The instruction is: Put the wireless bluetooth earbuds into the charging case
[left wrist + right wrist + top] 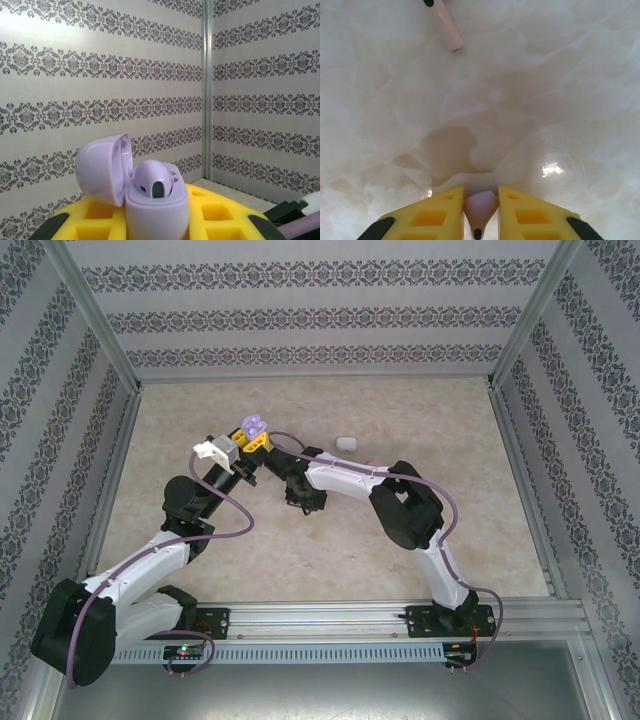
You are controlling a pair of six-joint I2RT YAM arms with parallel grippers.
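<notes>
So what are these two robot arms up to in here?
They are packing tiny earbuds into charging cases. The left end effector holds a purple case up in the air with its lid flipped open. The right end effector points down at the table and pinches a pale pink earbud between its yellow fingers. A second pink earbud lies on the table close by, and a small white case sits further back.

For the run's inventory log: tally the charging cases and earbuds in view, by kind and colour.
Purple charging case, lid open: 1
White charging case: 1
Pale pink earbuds: 2, the held earbud and the loose earbud
Purple earbud, in the open case: 1
Total: 5
</notes>
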